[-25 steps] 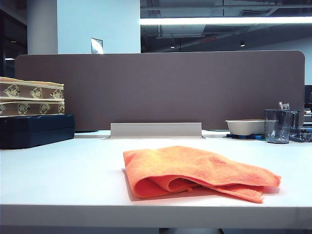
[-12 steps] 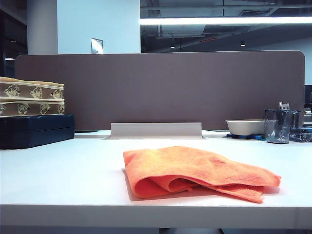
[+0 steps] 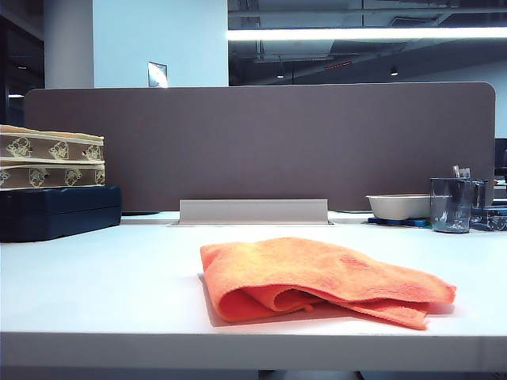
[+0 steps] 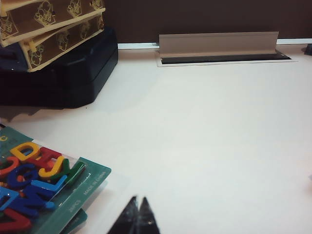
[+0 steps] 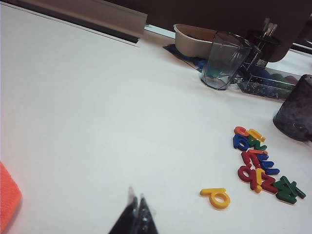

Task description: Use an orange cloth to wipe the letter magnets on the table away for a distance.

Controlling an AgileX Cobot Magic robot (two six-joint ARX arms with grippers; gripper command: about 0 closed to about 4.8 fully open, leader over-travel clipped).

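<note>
Cloth first: we are seeing the orange cloth [image 3: 317, 279] lying crumpled near the table's [image 3: 103, 285] front edge. Our right gripper [image 5: 136, 214], fingers together, is hovering beside the scattered letter magnets [image 5: 261, 165]. Our left gripper [image 4: 138, 217], likewise closed and empty, is hanging over bare tabletop.

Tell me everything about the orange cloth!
The orange cloth is a fuzzy, bright orange towel lying crumpled and loosely folded on the white table, near its front edge. Its layers gape open at the front. Nothing holds or touches it except the table. Only a corner shows in the right wrist view.
</note>
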